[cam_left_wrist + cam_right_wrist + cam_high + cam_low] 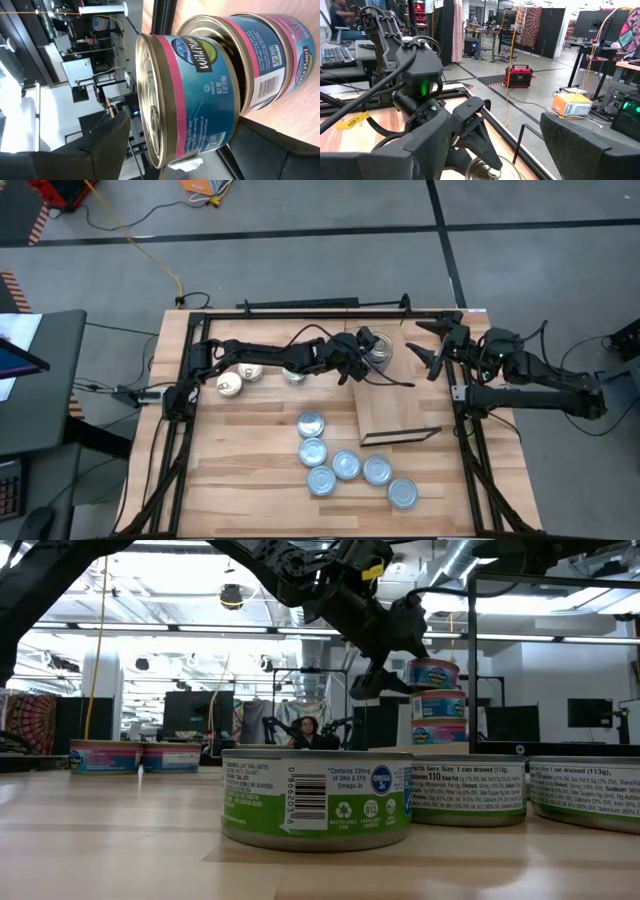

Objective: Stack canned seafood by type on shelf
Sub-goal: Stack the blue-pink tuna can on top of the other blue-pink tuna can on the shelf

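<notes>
Left pincer point(368, 356), fingers spread, flanks round glossy-labelled metal tin stack point(437, 703).

Left wrist view: third tin point(295, 45) in stack point(240, 65) showed beyond the middle tin. High view: left arm point(290, 358) hid part of one gold-topped tin point(294, 375). Low view: shelf's black frame visible above green-labelled tins point(315, 802).
</notes>
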Controlling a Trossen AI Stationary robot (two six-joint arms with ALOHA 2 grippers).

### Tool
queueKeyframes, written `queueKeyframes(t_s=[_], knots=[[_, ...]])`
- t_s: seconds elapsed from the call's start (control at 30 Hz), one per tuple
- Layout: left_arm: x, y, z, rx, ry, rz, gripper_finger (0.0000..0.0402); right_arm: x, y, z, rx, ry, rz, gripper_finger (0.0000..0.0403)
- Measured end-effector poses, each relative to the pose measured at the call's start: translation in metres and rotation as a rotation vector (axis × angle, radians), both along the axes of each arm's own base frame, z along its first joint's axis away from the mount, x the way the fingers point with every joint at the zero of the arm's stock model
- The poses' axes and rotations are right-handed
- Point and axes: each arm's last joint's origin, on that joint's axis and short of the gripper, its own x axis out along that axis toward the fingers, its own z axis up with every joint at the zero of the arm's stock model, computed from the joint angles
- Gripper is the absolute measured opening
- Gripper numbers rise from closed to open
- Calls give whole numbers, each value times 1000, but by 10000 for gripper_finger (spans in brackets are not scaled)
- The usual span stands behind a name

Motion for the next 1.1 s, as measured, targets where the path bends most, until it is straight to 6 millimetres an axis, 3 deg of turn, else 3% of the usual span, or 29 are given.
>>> queueKeyframes(t_s=[1.1], knots=[[-3, -16, -1, 140, 152, -20, 327, 0, 0, 0, 6, -1, 0, 329]])
